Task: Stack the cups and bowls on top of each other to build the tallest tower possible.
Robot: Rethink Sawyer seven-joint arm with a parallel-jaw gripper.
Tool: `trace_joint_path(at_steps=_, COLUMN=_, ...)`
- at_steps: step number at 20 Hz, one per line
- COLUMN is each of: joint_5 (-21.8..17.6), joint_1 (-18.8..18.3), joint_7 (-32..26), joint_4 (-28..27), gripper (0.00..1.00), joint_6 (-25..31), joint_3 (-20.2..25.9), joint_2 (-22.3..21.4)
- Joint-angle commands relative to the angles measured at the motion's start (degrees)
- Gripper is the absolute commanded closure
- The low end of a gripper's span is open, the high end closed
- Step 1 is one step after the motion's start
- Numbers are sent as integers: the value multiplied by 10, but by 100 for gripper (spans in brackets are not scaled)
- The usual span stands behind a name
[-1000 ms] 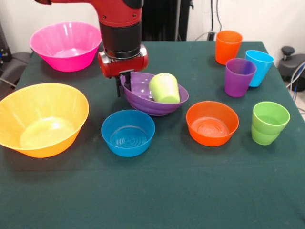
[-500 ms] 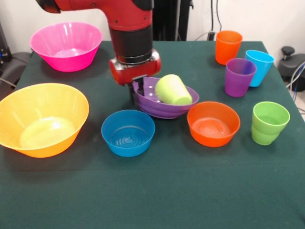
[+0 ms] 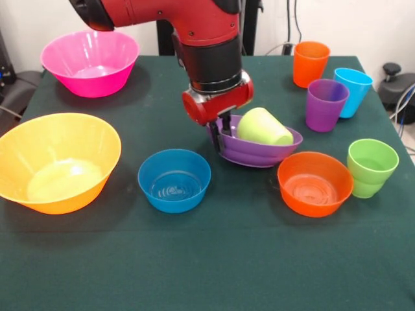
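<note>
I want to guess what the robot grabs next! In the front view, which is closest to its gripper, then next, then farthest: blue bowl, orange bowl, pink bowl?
1. Blue bowl, lower left of the gripper.
2. Orange bowl, lower right.
3. Pink bowl, upper left corner.

A dark green surface (image 3: pixel 214 259) carries a pink bowl (image 3: pixel 91 61), a yellow-orange bowl (image 3: pixel 57 162), a small blue bowl (image 3: pixel 174 180) and a small orange bowl (image 3: pixel 315 183). The orange bowl touches the green cup (image 3: pixel 370 167). Orange (image 3: pixel 310 63), purple (image 3: pixel 325 104) and light blue (image 3: pixel 353 91) cups stand behind.
</note>
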Motion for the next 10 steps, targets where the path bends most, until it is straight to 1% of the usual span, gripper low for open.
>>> trace_joint_path(at_steps=1, joint_5=-60, joint_1=11, joint_7=-200, joint_4=-73, gripper=100, joint_6=77, joint_3=28, joint_2=52)
trace_joint_path(at_steps=3, joint_5=-66, joint_1=13, joint_7=-205, joint_4=-86, gripper=100, joint_6=77, joint_3=24, joint_2=61)
trace_joint_path(at_steps=7, joint_5=-74, joint_1=13, joint_7=-219, joint_4=-90, gripper=100, joint_6=89, joint_3=20, joint_2=63)
trace_joint_path(at_steps=9, joint_5=-84, joint_1=12, joint_7=-222, joint_4=-90, gripper=100, joint_6=90, joint_3=13, joint_2=63)
trace_joint_path(at_steps=10, joint_5=-92, joint_1=11, joint_7=-234, joint_4=-89, gripper=100, joint_6=92, joint_3=12, joint_2=63)
